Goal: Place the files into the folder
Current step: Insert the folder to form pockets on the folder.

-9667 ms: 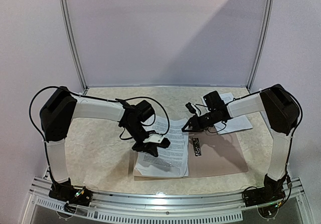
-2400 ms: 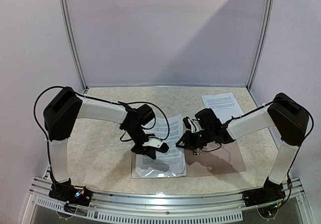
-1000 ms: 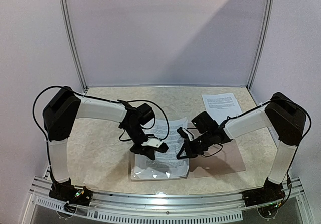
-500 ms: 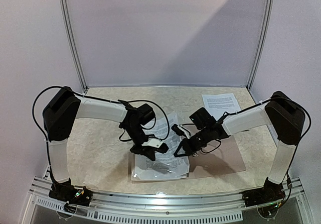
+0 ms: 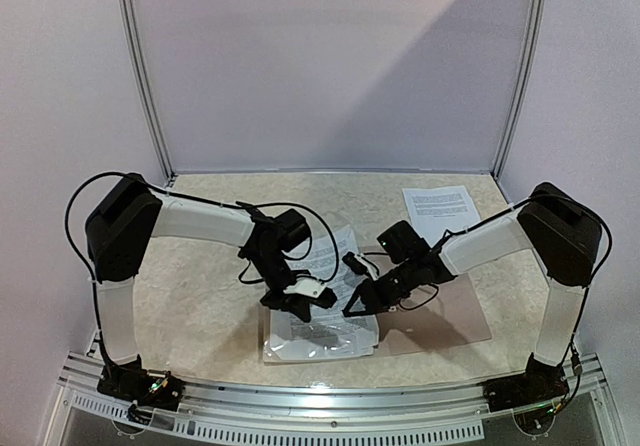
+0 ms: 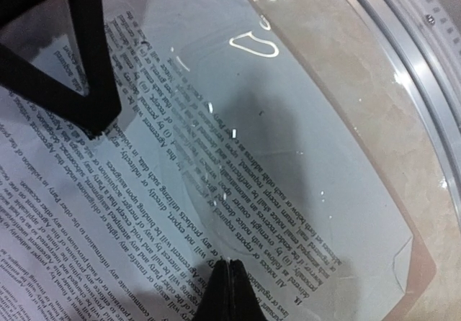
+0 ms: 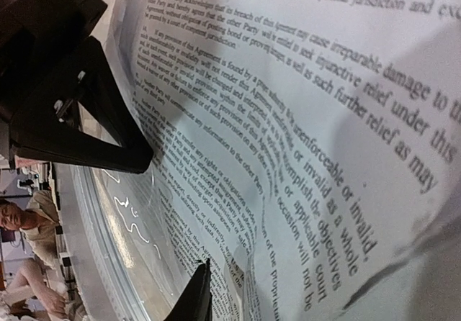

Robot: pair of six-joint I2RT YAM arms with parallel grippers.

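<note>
Files (image 5: pixel 325 266) partly under sleeve (image 6: pixel 310 155) in folder (image 5: pixel 440 321) near counter's (image 5: pixel 200 276) front edge; left hand (image 6: pixel 227 292) shut atop them (grip unclear); right hand (image 5: pixel 352 306) parted at their edge.

Close in on the files (image 7: pixel 310 119): a sheet of dense black print fills the frame, buckling into a fold toward the lower middle. The left tool (image 7: pixel 173 216) has its two black fingers (image 7: pixel 79 112) shut at the left, over the glinting clear sleeve (image 7: pixel 133 231).
</note>
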